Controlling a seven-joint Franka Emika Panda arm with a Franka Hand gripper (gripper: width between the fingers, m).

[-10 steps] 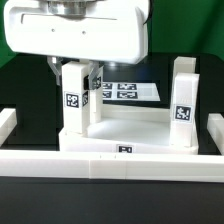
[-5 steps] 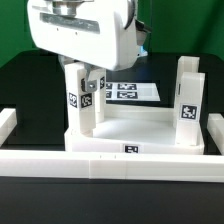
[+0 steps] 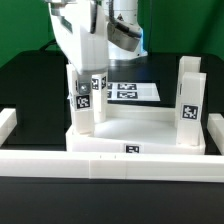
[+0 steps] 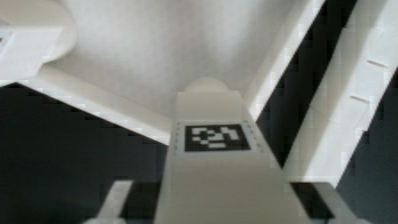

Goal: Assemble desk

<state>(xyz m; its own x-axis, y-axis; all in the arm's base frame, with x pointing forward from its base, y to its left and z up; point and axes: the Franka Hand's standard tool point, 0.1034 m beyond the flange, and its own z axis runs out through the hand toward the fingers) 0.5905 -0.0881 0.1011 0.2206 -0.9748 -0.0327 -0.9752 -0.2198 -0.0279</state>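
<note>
- The tabletop (image 3: 135, 128) is set on the table just behind the barrier wall (image 3: 110, 163), which runs across the front.
- One leg (image 3: 82, 98) is stood upright at the tabletop's corner on the exterior view's left, under the gripper (image 3: 86, 72).
- A second leg (image 3: 186, 100) is stood upright at the corner on the exterior view's right.
- The marker board (image 3: 130, 91) is laid flat behind the tabletop.
- In the wrist view, the leg (image 4: 219, 140) appears to be flanked by the fingers (image 4: 118, 200).

A long low white wall (image 3: 100, 160) runs across the lower frame, with raised ends at far left and far right. Behind, mid-frame, the marker board (image 3: 135, 92) lies flat on the black table (image 3: 30, 85).
</note>
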